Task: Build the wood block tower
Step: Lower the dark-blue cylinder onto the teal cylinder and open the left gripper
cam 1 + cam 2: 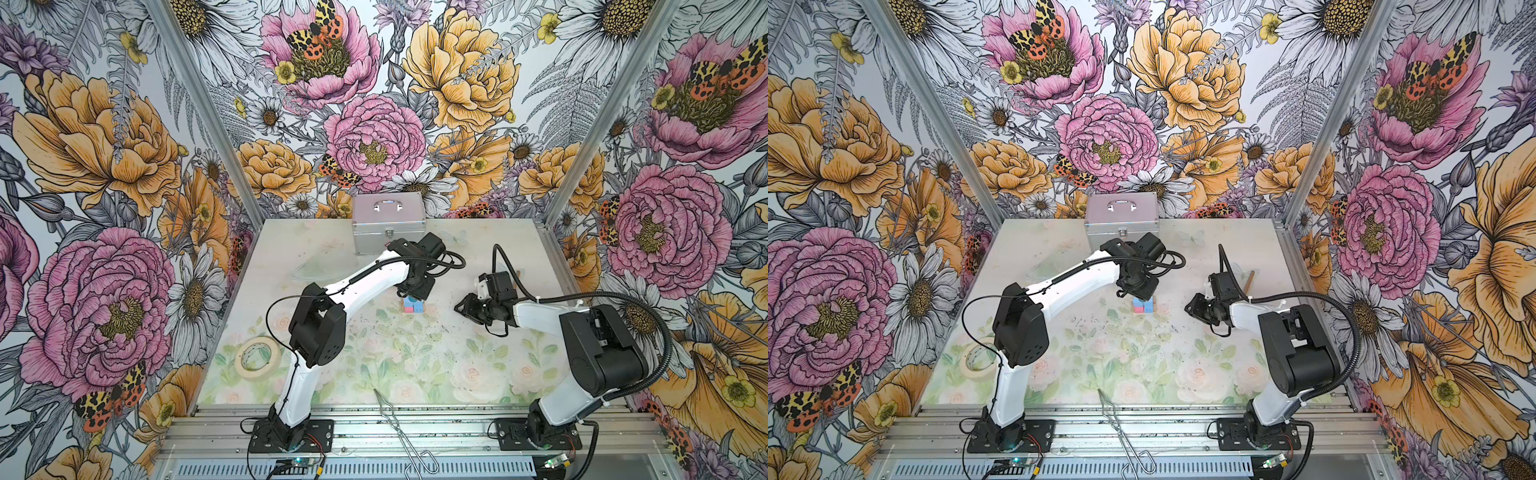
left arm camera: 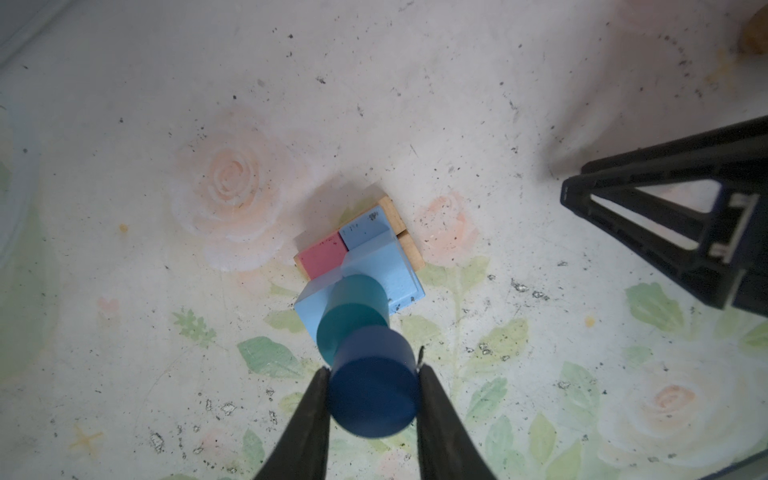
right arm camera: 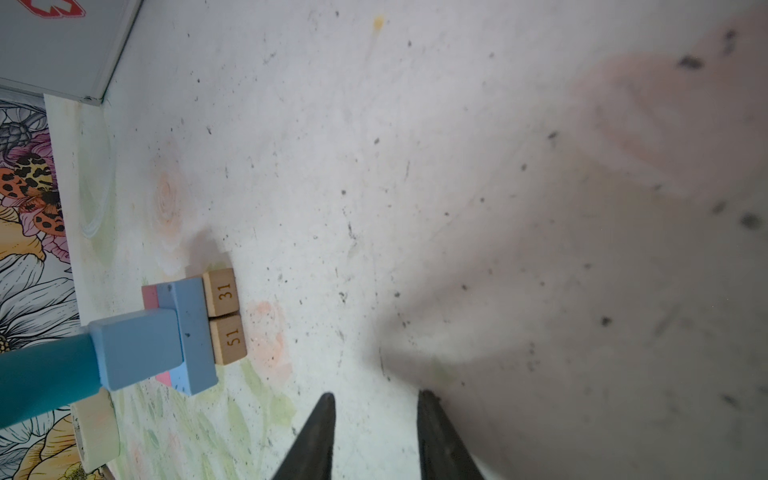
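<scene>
At the near edge, across the metal rails, a pair of wire tongs [image 1: 400,432] is laid, and a roll of tape [image 1: 257,358] is set flat on the counter [image 1: 374,365] near the left arm's base. Both are well apart from the work and seem to play no part in it. Further in, toward the middle of the counter, the tower [image 1: 413,306] is found. Two tan planks [image 2: 405,239] are laid side by side as a base, a pink slab [image 2: 322,257] and a blue slab [image 2: 361,235] are laid flat across them, and a light blue cube [image 2: 390,278] is stood on the slabs, so that a broad footing is given to the narrower upper pieces. A teal cylinder [image 2: 353,311] is stood upright on the cube. Above it a dark blue cylinder [image 2: 372,392] is pinched by its round sides in the left claw [image 2: 372,372], upright and roughly in line with the teal one, presumably so that its flat end can be set down squarely. Whether the two cylinders touch cannot be told. To the right of the tower, near but apart from it, the right claw [image 3: 376,397] is held low with its jaws spread and nothing between them, probably so that the stack is not knocked. At the far wall a silver case [image 1: 388,222] is stood closed, unused.
</scene>
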You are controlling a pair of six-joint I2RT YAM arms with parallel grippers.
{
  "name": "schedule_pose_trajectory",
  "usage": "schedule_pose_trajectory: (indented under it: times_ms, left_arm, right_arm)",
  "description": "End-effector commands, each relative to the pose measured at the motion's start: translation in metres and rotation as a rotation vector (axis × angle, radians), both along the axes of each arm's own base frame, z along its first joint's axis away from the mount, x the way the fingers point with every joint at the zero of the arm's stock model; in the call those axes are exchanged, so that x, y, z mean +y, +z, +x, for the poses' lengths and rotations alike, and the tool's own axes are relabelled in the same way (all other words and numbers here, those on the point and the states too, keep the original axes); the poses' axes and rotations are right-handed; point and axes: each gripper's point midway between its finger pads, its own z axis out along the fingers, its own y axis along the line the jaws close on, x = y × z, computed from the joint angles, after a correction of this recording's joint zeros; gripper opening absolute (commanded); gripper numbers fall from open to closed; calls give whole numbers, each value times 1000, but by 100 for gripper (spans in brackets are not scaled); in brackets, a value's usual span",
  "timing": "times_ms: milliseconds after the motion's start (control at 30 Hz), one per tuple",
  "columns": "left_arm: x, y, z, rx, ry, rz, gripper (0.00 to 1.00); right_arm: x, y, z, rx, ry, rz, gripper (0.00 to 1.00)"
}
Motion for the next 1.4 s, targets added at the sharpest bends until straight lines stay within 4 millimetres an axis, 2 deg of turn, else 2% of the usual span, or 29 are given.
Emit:
schedule_pose_trajectory:
  times_ms: [0,1367]
  left_arm:
    - [4,6,9,-24,7,6,17]
    - [7,-1,15,-15,29,13,24]
  right_arm:
    - [-6,-16,-9,50,-3,-30,35]
    - [-5,-17,-10,52,-5,-22,35]
